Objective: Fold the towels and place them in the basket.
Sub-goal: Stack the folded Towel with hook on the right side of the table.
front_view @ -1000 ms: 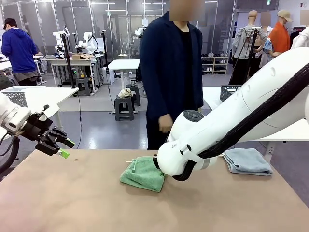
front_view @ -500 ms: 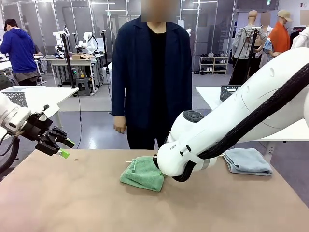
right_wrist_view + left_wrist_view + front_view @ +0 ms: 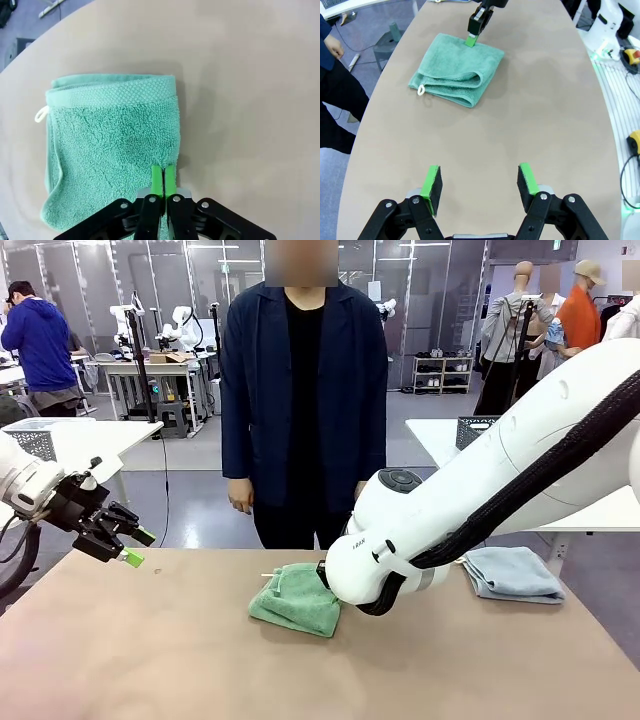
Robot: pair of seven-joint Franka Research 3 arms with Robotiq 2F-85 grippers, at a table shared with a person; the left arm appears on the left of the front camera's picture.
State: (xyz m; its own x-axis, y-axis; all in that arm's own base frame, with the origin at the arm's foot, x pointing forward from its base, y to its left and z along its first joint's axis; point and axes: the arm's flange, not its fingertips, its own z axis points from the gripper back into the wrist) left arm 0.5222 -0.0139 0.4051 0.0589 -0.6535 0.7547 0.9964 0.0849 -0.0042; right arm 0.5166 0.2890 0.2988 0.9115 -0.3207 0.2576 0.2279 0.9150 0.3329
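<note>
green terry towel [image 3: 115,145], folded square, pinched by right fingers [image 3: 157,179].

towels, baskets, grippers: count on hand
two towels: one green towel [image 3: 297,599], folded, and one pale blue towel [image 3: 513,573]; two dark grey baskets [image 3: 474,430]; two grippers: left gripper [image 3: 128,546], right gripper [image 3: 163,172]; one person [image 3: 303,390] at table.

Tan tabletop [image 3: 150,640], folded green towel [image 3: 295,600] lying near its middle toward the far edge, folded pale blue towel [image 3: 512,573] at its far right corner
</note>
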